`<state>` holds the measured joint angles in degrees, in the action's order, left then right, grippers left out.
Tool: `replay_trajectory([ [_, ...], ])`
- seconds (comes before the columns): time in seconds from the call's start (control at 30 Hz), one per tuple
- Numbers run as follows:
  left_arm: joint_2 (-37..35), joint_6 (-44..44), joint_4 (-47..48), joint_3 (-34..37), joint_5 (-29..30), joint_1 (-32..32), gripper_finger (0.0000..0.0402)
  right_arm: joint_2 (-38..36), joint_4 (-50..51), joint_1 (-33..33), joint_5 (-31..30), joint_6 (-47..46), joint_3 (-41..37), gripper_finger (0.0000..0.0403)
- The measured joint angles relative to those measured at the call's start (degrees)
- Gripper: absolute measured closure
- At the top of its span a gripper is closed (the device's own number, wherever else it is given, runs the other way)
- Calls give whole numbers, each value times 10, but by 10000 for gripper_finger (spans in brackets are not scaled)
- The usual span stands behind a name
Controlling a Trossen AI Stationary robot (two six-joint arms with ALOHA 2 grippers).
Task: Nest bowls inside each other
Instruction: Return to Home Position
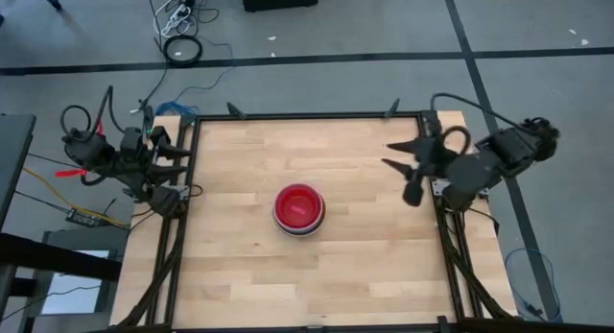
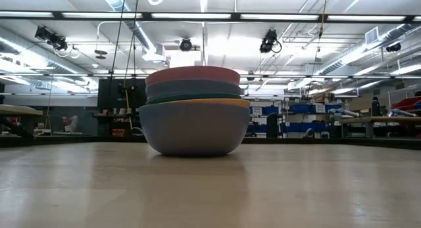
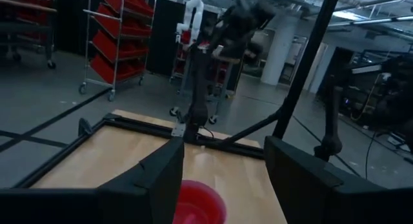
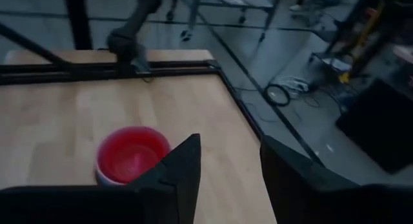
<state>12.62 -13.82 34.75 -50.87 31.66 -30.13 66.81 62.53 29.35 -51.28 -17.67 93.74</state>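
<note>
The stack of bowls (image 1: pixel 298 209) is being shown at the middle of the table (image 1: pixel 230 275), nested one inside another. The red bowl (image 4: pixel 131 153) is lying uppermost and the outermost bowl (image 2: pixel 195 133) is resting on the wood. From table level, several rims are being seen as level bands above the widest wall. No bowl is being seen apart from the stack, so the nesting is being judged complete, with only the parking of the arms to be done.

The left tool (image 3: pixel 224 146) is being held with its fingers (image 3: pixel 155 179) spread and nothing between them. The stack is lying ahead of it and lower, well apart. The right tool (image 4: pixel 229 141) is likewise being held agape and empty, with the stack ahead of it and lower, well apart. Neither tool is touching a bowl.

The bowls are being judged light, stiff, smooth plastic, not fragile but likely slippery against hard fingers. Should the stack be taken up, a hold at a rim is being advised, with one finger inside the wall and one outside. A pinch on the red bowl alone is being expected to lift that bowl out and leave the rest behind. For the whole nest, the rim of the outermost bowl is being judged the better place, though the inner rims are lying close against it and little room is being offered for a finger.
</note>
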Motion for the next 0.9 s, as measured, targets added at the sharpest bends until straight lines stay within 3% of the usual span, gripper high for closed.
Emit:
replay_trajectory([
  [0.1,0,3,0,0,0,0,178,-91,-42,25,-45,-46,-129,257],
  [0.2,0,17,0,0,2,0,178,-172,-147,44,-89,-51,-254,262],
  [0.47,0,39,-5,8,28,0,178,-314,-483,37,-131,55,-554,270],
  [0.67,0,48,-8,26,28,0,178,-368,-700,4,-111,73,-739,262],
  [0.9,0,78,-36,56,53,0,178,-416,-771,-36,-36,73,-825,249],
])
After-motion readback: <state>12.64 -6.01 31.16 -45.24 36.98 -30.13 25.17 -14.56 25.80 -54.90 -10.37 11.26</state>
